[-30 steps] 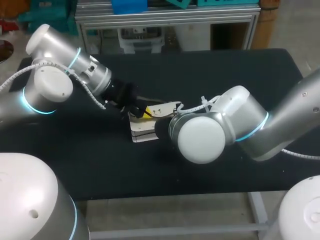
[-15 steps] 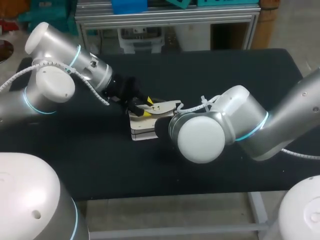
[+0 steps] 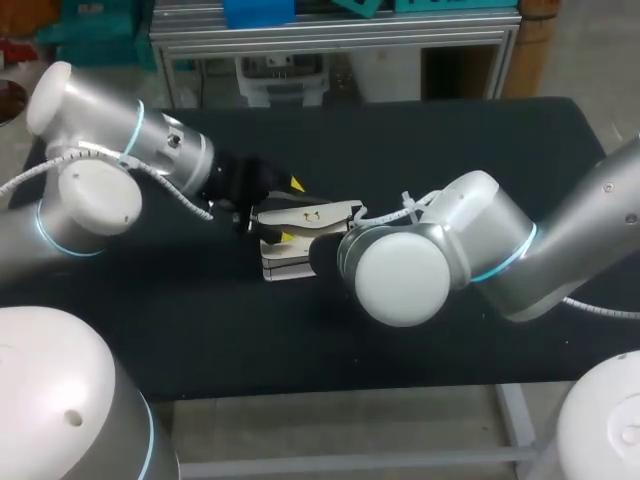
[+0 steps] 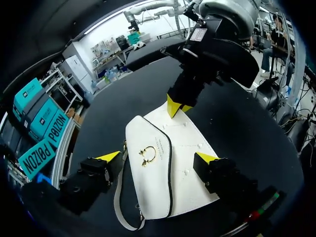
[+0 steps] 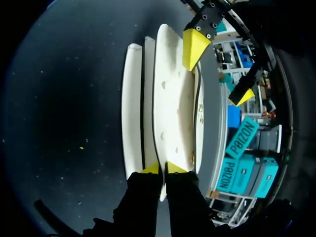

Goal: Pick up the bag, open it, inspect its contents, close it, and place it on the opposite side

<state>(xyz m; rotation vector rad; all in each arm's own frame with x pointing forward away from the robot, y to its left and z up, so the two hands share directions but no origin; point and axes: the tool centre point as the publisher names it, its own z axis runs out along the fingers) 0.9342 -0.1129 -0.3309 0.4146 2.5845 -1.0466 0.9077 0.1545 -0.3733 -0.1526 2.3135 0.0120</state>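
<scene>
So the white bag (image 3: 283,262) was lying flat on the black table (image 3: 450,140), roughly mid-table and a bit toward the left arm's side. Gold clasp (image 4: 146,154) facing up, black trim around the flap, and the strap (image 4: 118,197) looped out along one side.

The right jaws were pressed together on the bag's edge. In the right wrist view you could see both yellow tips (image 5: 150,169) pinching a white panel from either side, and the bag (image 5: 173,108) ran straight out ahead of them.

The left jaws were spread wide over the opposite end. One yellow tip (image 4: 109,156) sat just off the strap side, the other over the bag's body (image 4: 153,182), neither one gripping it as far as I could tell. In the overhead shot the right arm's wrist hid its own jaws.
</scene>
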